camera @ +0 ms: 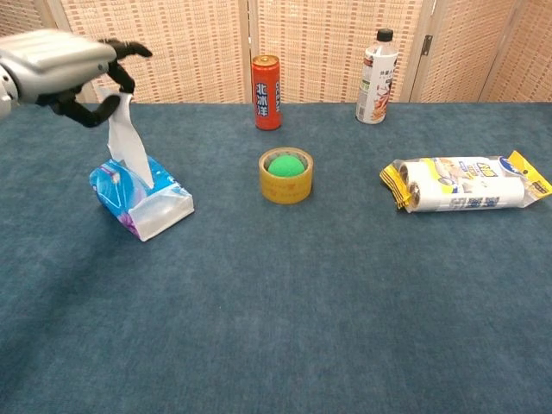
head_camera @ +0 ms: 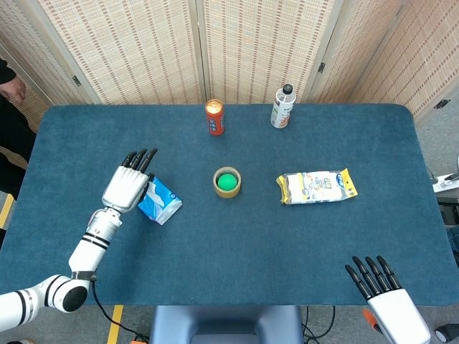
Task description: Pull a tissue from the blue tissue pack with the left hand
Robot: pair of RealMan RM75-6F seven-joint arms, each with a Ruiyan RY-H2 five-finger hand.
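The blue tissue pack (camera: 142, 200) (head_camera: 160, 201) lies on the left part of the blue table. A white tissue (camera: 127, 141) stands stretched up out of its slot. My left hand (camera: 67, 67) (head_camera: 128, 185) hovers above the pack and pinches the top of that tissue between thumb and fingers. The lower end of the tissue is still inside the pack. My right hand (head_camera: 384, 301) hovers at the table's near right edge, fingers straight and apart, holding nothing; the chest view does not show it.
A yellow tape roll with a green ball inside (camera: 286, 175) sits mid-table. A red can (camera: 266, 92) and a white bottle (camera: 376, 77) stand at the back. A yellow-ended packet (camera: 466, 185) lies to the right.
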